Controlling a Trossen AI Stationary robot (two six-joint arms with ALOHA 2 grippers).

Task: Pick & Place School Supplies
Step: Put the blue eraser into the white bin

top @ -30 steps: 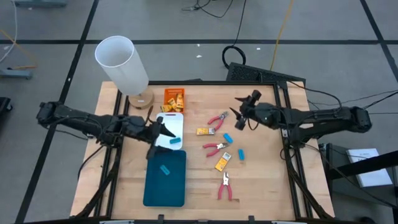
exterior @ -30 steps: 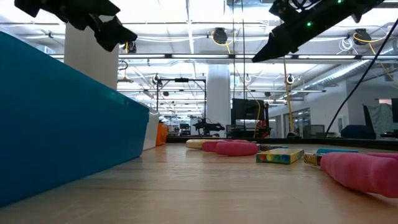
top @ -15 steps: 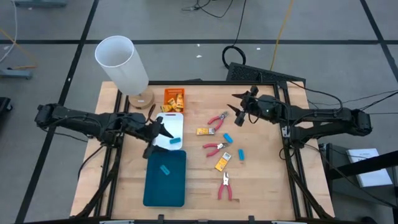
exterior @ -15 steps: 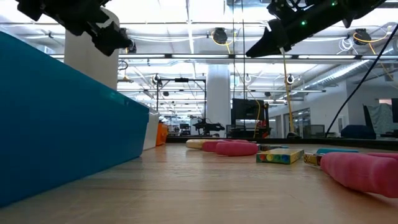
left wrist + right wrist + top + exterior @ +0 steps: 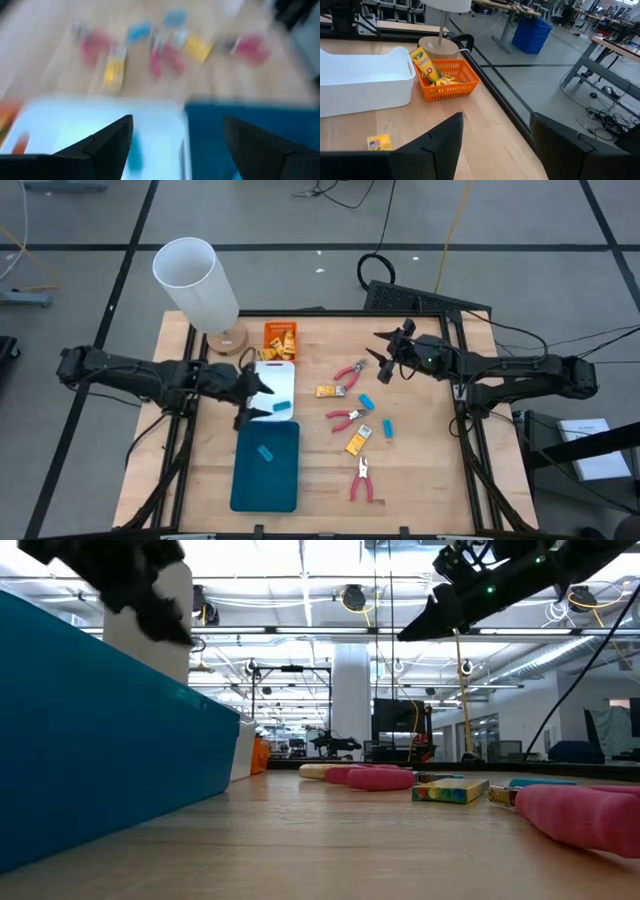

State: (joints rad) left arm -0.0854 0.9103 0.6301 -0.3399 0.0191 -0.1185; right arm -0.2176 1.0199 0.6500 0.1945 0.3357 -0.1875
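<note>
Crowded middle, open edges on the bench [image 5: 440,480]

Scattered school supplies [image 5: 352,412] filled the centre; the white tray [image 5: 283,380] and teal tray [image 5: 268,480] blocked the 9 o'clock side, the orange tray [image 5: 281,337] and tall white cylinder [image 5: 195,280] the 11 o'clock corner. Bare wood lay open at 3 and 5 o'clock.

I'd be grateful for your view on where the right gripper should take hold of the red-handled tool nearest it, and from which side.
Probably across the two red handles of the red-handled tool, coming straight down from above. It lies flat on the table with a yellow box right against one handle, and the handles look like its thickest part; the metal tip looks thin. The right gripper, fingers open, hovers well above it.
</note>
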